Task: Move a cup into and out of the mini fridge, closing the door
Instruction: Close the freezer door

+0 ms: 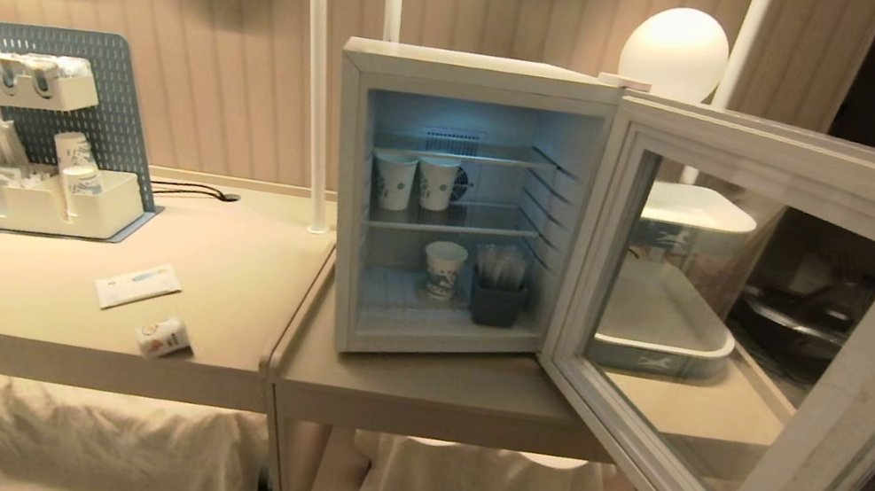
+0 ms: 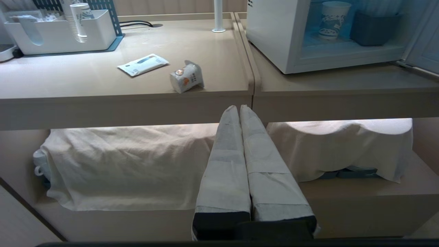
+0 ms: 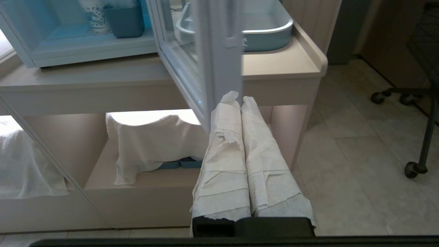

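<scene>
A packet (image 1: 163,337) (image 2: 187,77), small and white with orange-red print, lies near the front edge of the left counter. The mini fridge (image 1: 477,72) (image 2: 271,41) stands on the right counter, lit inside. Its door (image 1: 855,175) (image 3: 219,55) hangs wide open to the right. My left gripper (image 2: 239,107) is shut and empty, held low in front of the counter edge, below the packet. My right gripper (image 3: 239,98) is shut and empty too, low beside the open door's outer edge. Neither gripper shows in the head view.
Three paper cups (image 1: 393,180) and a dark bin (image 1: 496,301) sit on the fridge shelves. A white organiser (image 1: 40,202) with cups, a sachet (image 1: 138,285) and a grey tray (image 1: 654,347) share the counters. Cloth-covered items (image 1: 106,439) fill the lower shelf. A wheeled cart (image 3: 415,164) stands right.
</scene>
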### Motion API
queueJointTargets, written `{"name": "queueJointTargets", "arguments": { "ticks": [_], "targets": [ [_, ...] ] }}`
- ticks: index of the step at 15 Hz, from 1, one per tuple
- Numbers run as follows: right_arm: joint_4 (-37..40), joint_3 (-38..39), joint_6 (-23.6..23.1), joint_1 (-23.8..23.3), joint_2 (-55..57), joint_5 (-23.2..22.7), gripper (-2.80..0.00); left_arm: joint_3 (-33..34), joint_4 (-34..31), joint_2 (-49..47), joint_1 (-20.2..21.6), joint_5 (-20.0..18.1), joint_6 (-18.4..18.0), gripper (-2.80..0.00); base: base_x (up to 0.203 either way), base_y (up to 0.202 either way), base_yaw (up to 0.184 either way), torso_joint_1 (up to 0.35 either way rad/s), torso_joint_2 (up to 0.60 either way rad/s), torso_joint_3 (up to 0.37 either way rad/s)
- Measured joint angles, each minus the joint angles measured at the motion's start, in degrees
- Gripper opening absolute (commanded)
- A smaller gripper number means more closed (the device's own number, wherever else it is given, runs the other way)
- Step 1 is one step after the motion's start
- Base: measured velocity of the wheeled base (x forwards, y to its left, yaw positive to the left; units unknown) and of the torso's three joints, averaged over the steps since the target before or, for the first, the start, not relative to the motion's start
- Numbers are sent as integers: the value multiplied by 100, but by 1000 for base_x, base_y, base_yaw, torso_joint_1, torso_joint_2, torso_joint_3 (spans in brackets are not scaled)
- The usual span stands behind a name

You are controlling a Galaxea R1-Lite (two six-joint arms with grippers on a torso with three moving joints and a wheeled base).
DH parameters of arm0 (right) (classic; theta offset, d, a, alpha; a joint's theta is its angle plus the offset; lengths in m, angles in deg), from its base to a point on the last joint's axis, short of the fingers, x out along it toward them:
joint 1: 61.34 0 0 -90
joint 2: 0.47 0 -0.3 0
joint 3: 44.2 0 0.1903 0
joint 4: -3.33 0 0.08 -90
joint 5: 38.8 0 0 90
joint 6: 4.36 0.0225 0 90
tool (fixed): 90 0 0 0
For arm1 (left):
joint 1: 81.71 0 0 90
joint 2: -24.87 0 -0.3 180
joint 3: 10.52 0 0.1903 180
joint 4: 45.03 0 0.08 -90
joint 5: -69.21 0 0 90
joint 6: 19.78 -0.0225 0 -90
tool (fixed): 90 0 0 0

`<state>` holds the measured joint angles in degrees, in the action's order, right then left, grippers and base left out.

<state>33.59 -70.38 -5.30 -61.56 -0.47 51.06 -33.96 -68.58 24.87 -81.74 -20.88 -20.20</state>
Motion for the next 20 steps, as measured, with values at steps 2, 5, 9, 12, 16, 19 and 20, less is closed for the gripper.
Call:
{"name": "queueJointTargets", "arguments": {
  "ticks": [2,5,9,12,16,19,20],
  "targets": [
    [1,-2,0,0,0,0,-280,0,0,0,-5,2,-1,-280,0,-197,1,2,3,-1],
    [2,1,1,0,0,-1,-280,5,26,0,-7,0,13,-280,0,-197,2,1,-1,5],
    [4,1,0,1,0,0,-280,7,28,0,-2,0,16,-280,0,-86,0,2,3,2],
    [-1,1,0,4,0,-5,-280,7,25,0,-2,0,18,-280,51,-1,-3,2,-1,2],
    [4,1,-2,0,0,4,-280,7,26,0,-4,0,15,-280,82,0,-2,9,6,0],
    [21,-406,227,-2,185,23,-280,7,26,0,-7,1,18,-280,0,0,0,0,0,0],
    [22,-813,471,-2,443,58,-280,7,23,0,-2,0,15,-280,0,0,0,0,0,0]
  ]
}}
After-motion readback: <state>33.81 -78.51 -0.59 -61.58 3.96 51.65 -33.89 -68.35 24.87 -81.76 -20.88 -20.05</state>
